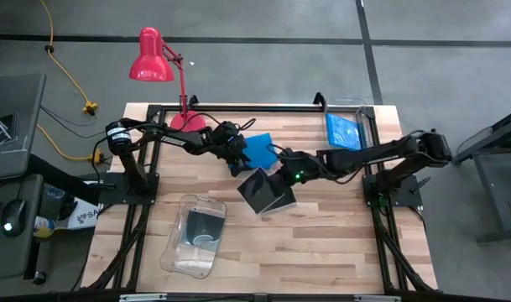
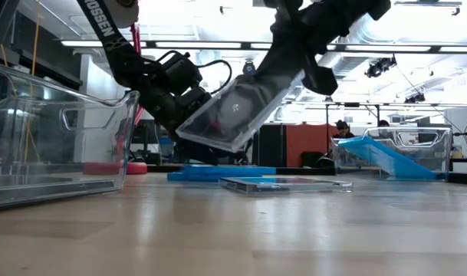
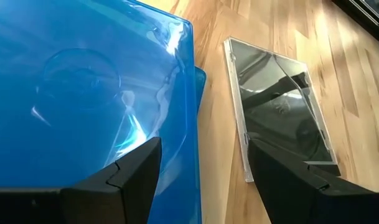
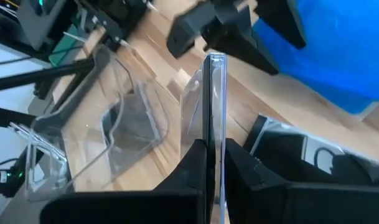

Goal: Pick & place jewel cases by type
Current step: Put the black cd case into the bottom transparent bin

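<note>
With right gripper (image 4: 215, 163) pinching dark case (image 2: 237, 110) (tilted, airborne), carry level to bin (image 1: 196, 236); left gripper (image 3: 201, 180) spread over blue cases (image 3: 83, 87).

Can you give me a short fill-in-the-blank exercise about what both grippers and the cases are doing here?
1. The right gripper is shut on a ____ jewel case, lifted and tilted above the table.
2. The left gripper is open, hovering over the ____ jewel cases.
3. Another dark case lies ____ on the wooden table.
4. The clear bin near the left arm holds one ____ case.

Missing words: dark; blue; flat; dark
</note>
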Robot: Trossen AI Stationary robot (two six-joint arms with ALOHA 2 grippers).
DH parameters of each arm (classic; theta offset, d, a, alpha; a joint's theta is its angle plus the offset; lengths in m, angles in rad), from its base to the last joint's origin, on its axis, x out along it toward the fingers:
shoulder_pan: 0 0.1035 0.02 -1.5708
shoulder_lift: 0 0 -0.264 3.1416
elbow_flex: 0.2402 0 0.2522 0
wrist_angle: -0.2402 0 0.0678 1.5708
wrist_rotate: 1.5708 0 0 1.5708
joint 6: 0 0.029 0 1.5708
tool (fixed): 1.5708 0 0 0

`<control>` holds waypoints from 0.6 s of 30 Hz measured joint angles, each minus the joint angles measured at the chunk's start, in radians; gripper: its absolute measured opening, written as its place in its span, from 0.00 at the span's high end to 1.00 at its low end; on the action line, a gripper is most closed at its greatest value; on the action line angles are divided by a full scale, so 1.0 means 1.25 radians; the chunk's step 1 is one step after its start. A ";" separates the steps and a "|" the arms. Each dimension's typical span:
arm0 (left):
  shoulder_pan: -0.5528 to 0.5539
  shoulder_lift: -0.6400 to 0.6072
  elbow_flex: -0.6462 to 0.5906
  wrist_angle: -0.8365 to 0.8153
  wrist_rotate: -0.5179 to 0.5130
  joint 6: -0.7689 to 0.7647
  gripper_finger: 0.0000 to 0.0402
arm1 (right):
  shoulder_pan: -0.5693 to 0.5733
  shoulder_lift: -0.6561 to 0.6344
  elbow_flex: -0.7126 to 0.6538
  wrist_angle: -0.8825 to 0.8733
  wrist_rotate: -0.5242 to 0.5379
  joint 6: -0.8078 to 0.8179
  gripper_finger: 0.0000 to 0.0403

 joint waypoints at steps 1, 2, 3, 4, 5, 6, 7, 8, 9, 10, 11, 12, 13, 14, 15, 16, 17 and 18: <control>0.000 0.000 0.000 -0.001 -0.002 0.000 0.41 | 0.000 -0.005 0.000 0.000 0.006 -0.004 0.98; 0.000 0.000 0.000 -0.001 -0.002 0.000 0.41 | 0.000 -0.011 0.000 0.001 0.012 -0.008 0.98; 0.000 0.000 0.000 -0.002 -0.003 0.000 0.41 | 0.000 -0.017 0.000 0.000 0.017 -0.014 0.98; 0.000 0.000 0.000 -0.003 -0.004 0.000 0.41 | 0.000 -0.023 0.000 -0.001 0.021 -0.018 0.98; 0.000 0.000 0.000 -0.005 -0.004 0.000 0.41 | 0.000 -0.030 0.000 -0.001 0.026 -0.020 0.98; 0.000 0.000 0.000 -0.006 -0.004 0.000 0.41 | 0.000 -0.035 0.000 0.000 0.031 -0.024 0.98; 0.000 0.000 0.000 -0.008 -0.005 0.000 0.41 | 0.000 -0.041 0.000 0.000 0.033 -0.027 0.98; 0.000 0.000 0.000 -0.010 -0.008 0.000 0.41 | 0.000 -0.046 0.000 -0.002 0.033 -0.031 0.98; 0.000 0.000 0.000 -0.012 -0.012 0.000 0.41 | 0.000 -0.050 0.000 -0.002 0.033 -0.034 0.98; 0.000 0.000 0.001 -0.013 -0.014 0.000 0.41 | 0.000 -0.056 0.000 -0.002 0.033 -0.035 0.98; 0.000 -0.001 0.001 -0.013 -0.016 0.000 0.41 | 0.000 -0.060 0.000 -0.003 0.033 -0.038 0.98; 0.000 -0.001 0.001 -0.014 -0.016 0.000 0.41 | 0.000 -0.065 0.000 -0.003 0.034 -0.040 0.98; 0.000 -0.001 0.001 -0.014 -0.016 0.000 0.41 | 0.000 -0.070 0.000 -0.003 0.034 -0.041 0.98; 0.000 -0.001 0.001 -0.014 -0.016 0.000 0.41 | 0.000 -0.074 0.000 -0.003 0.037 -0.041 0.98; 0.000 -0.001 0.001 -0.015 -0.016 0.000 0.41 | 0.000 -0.081 0.000 -0.003 0.041 -0.045 0.98; 0.000 -0.001 0.001 -0.015 -0.017 0.000 0.41 | 0.000 -0.086 0.000 -0.004 0.046 -0.048 0.98; 0.000 -0.001 0.001 -0.015 -0.017 0.000 0.41 | 0.000 -0.091 0.000 -0.003 0.051 -0.050 0.98; 0.000 -0.001 0.001 -0.015 -0.017 0.000 0.41 | 0.000 -0.098 0.000 -0.002 0.055 -0.052 0.98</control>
